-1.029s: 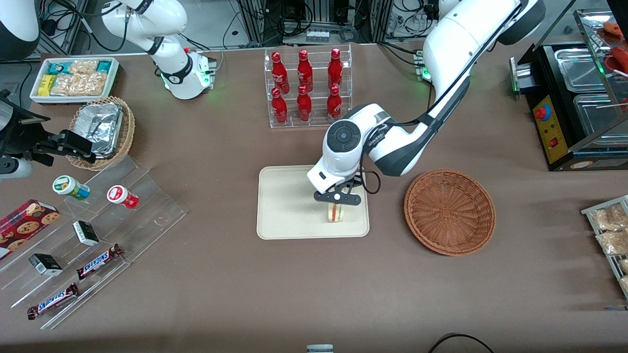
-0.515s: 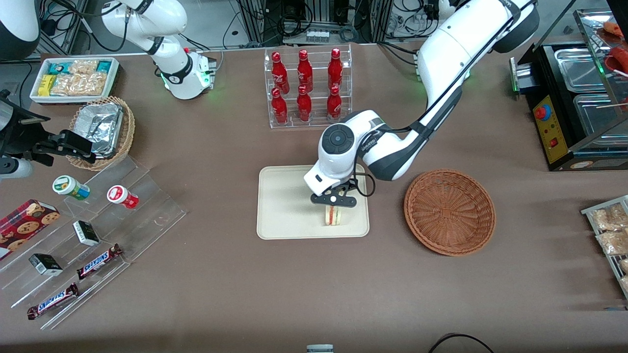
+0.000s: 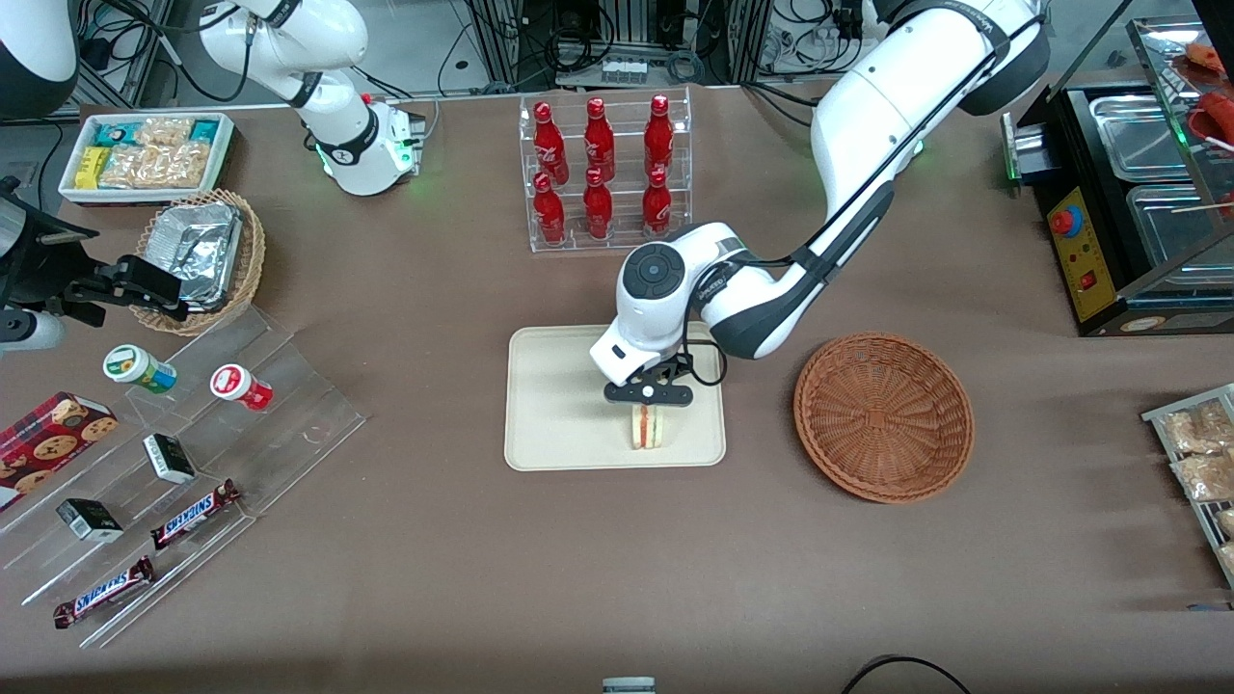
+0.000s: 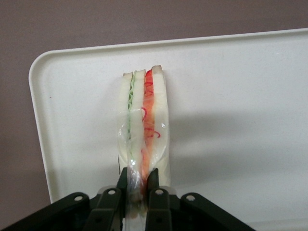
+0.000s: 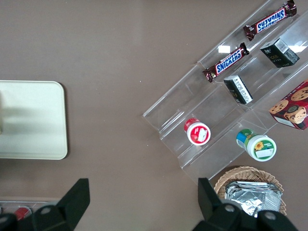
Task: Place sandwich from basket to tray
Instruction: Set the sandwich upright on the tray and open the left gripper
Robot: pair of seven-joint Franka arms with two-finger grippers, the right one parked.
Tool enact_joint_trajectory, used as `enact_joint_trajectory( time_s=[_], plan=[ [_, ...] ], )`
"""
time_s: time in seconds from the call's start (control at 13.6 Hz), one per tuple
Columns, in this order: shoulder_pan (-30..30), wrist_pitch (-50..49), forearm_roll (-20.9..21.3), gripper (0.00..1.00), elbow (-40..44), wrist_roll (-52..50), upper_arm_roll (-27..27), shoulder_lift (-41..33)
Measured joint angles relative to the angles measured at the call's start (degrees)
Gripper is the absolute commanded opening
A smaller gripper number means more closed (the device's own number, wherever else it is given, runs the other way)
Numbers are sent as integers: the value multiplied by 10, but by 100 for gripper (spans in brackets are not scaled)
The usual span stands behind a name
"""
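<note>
Sandwich (image 3: 649,427) stands on edge over the tray (image 3: 554,405), in the part nearest the front camera, at lower centre of the front view. Gripper (image 4: 138,185) is clamped on its wrapped end. Basket (image 3: 883,415) sits beside the tray, apart from it.

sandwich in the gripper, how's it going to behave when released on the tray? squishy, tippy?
Probably soft: the gripper pinches the sandwich narrowly at one end. Its clear wrap looks glossy, so maybe slippery. It stands on a thin edge over the tray, so it may topple flat once freed.
</note>
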Motion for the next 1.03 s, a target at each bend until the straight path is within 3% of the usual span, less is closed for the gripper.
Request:
enact_joint_trajectory(
  time_s=[0.07, 0.15, 0.22, 0.81, 1.03],
  plan=[
    [0, 0, 0, 77, 0, 0, 0, 0],
    [0, 0, 0, 96, 0, 0, 0, 0],
    [0, 0, 0, 100, 0, 0, 0, 0],
    [2, -4, 0, 100, 11, -2, -4, -10],
    [7, -64, 0, 100, 18, -2, -12, -42]
  ],
)
